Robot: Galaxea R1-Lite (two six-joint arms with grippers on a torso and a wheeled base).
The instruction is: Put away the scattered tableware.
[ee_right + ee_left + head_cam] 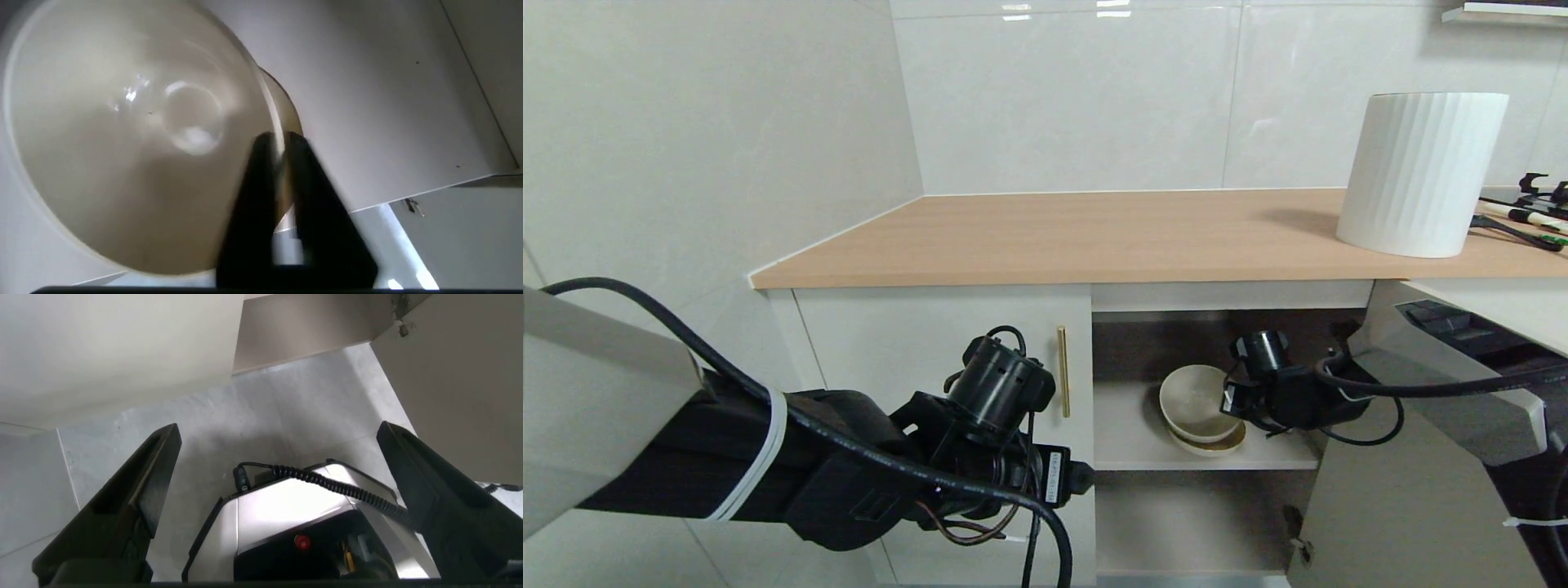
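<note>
We've got the bowl [1196,398] inside the open cupboard, on the upper shelf [1123,445]. It's tilted w/ its mouth toward us, low edge over a second, gold-rimmed dish [1223,446] lying flat there; whether the two touch we can't tell. The right gripper [279,145] has its jaws clenched on the bowl's rim, one finger inside, one outside. The left gripper [278,433] hangs low in front of the shut cupboard door [915,343], jaws spread wide w/ nothing btwn them. Step in hand, as we read it: nest the bowl into the dish & let go. To do it well we'd level the bowl first so it sits centred, not leaning on one edge, then lower slowly, since the two look hard & prob. chip easily. Release only once the weight is on the dish; opening early means it drops & rocks. Then pull the arm straight back out, minding the shelf's front edge and the open door [1380,506] at our right. The desk [1054,237] above carries a white ribbed container [1421,171] & some utensils [1531,214] at its far right end, prob. next up.
</note>
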